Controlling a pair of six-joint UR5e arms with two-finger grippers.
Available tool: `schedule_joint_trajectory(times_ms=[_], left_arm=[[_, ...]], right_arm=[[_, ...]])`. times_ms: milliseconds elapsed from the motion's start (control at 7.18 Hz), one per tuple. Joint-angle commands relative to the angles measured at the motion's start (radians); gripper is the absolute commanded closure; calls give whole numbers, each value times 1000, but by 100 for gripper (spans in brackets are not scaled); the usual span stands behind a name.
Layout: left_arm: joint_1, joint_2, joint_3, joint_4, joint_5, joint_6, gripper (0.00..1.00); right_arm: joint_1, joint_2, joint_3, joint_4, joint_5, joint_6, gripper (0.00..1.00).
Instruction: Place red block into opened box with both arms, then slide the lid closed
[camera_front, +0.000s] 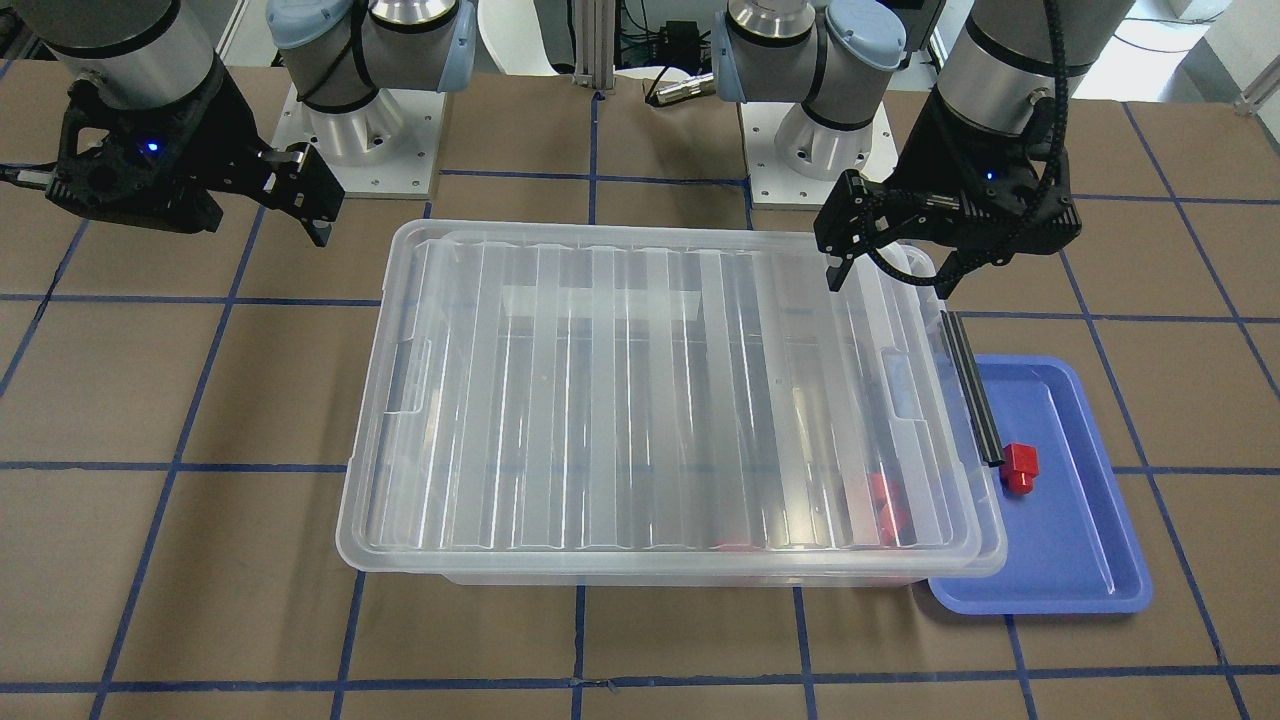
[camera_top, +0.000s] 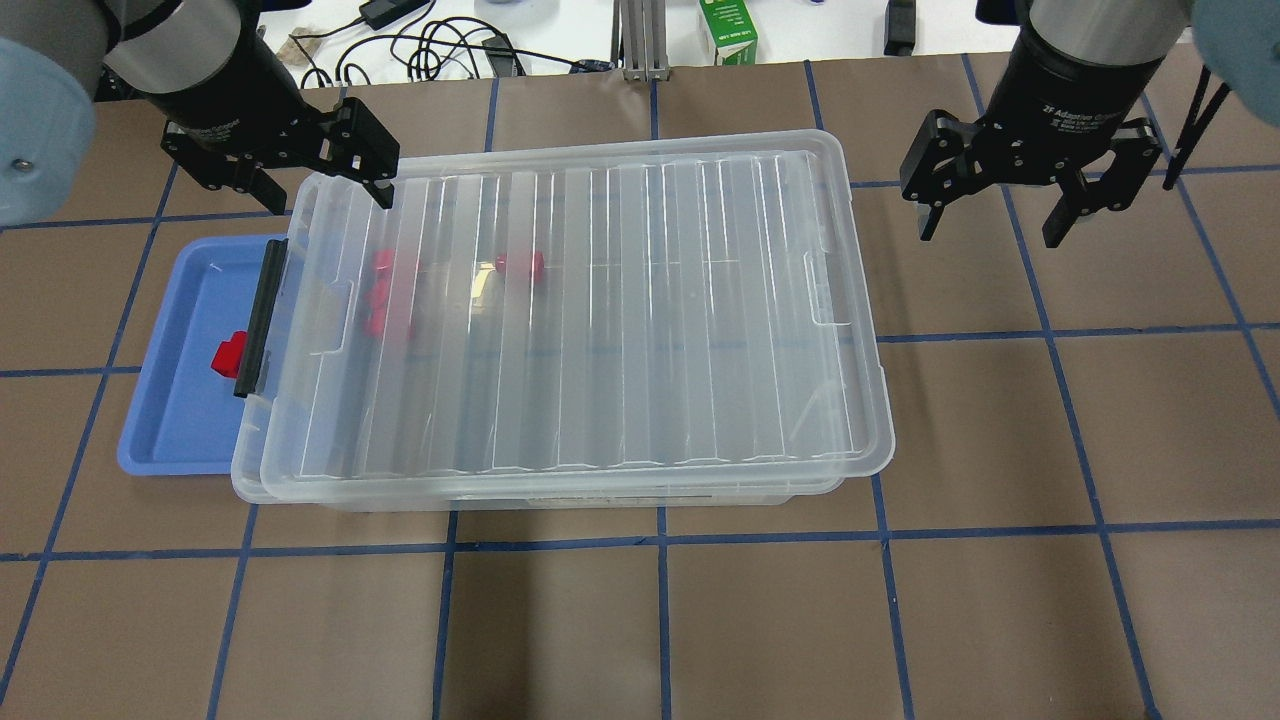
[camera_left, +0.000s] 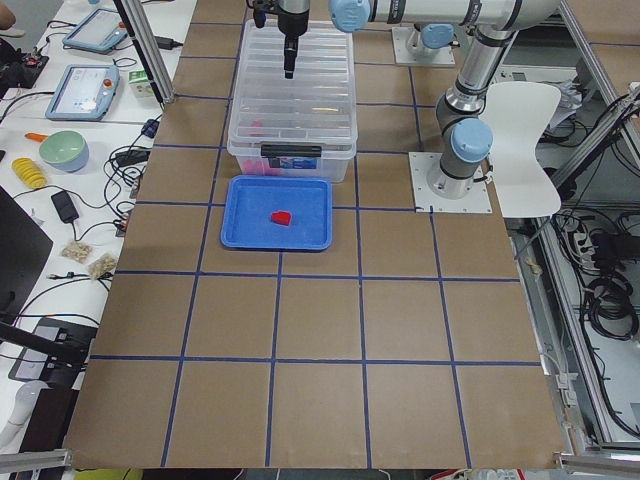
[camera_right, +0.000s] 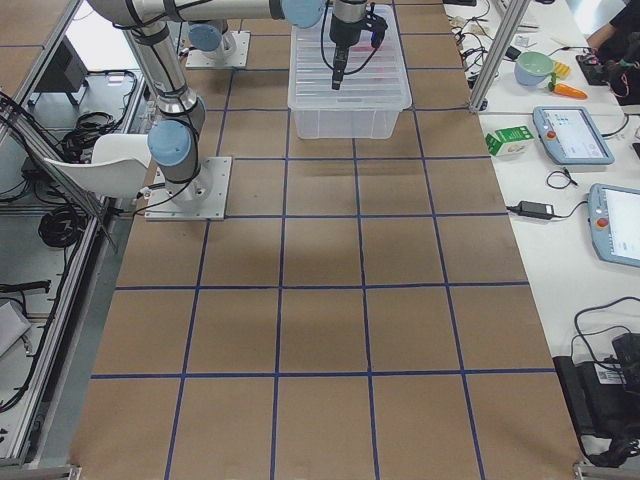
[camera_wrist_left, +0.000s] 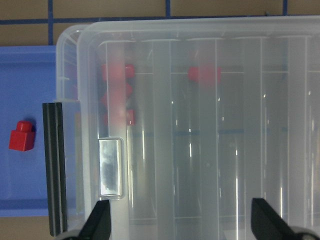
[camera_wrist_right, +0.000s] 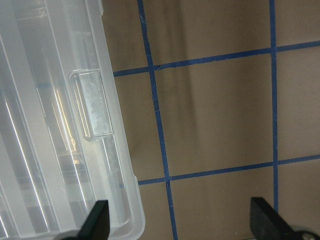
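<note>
One red block (camera_top: 228, 355) (camera_wrist_left: 21, 136) lies in the blue tray (camera_top: 170, 420) beside the box's left end. The clear box (camera_top: 246, 472) stands mid-table. The ribbed lid (camera_top: 600, 320) lies on it and covers almost all of it, leaving a narrow strip of rim bare at the left end. Several more red blocks (camera_wrist_left: 117, 92) show blurred through the lid. My left gripper (camera_top: 325, 195) (camera_wrist_left: 182, 220) hangs open and empty above the box's left end. My right gripper (camera_top: 990, 230) (camera_wrist_right: 180, 220) hangs open and empty over bare table, just past the box's right end.
A black latch bar (camera_top: 258, 320) runs along the box's left end, partly over the tray. Brown table (camera_top: 1050, 450) with blue tape lines surrounds the box. Both arm bases (camera_front: 370, 130) stand behind it. Side benches (camera_left: 70, 110) hold screens, cables and a bowl.
</note>
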Motion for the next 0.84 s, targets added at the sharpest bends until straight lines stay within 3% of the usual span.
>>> schedule_joint_trajectory(times_ms=[0, 696], left_arm=[[4, -36, -6, 12, 17, 4, 0], [11, -33, -14, -15, 9, -25, 0]], right_arm=[[0, 1, -1, -3, 2, 0, 0], [2, 1, 1, 2, -2, -1, 0]])
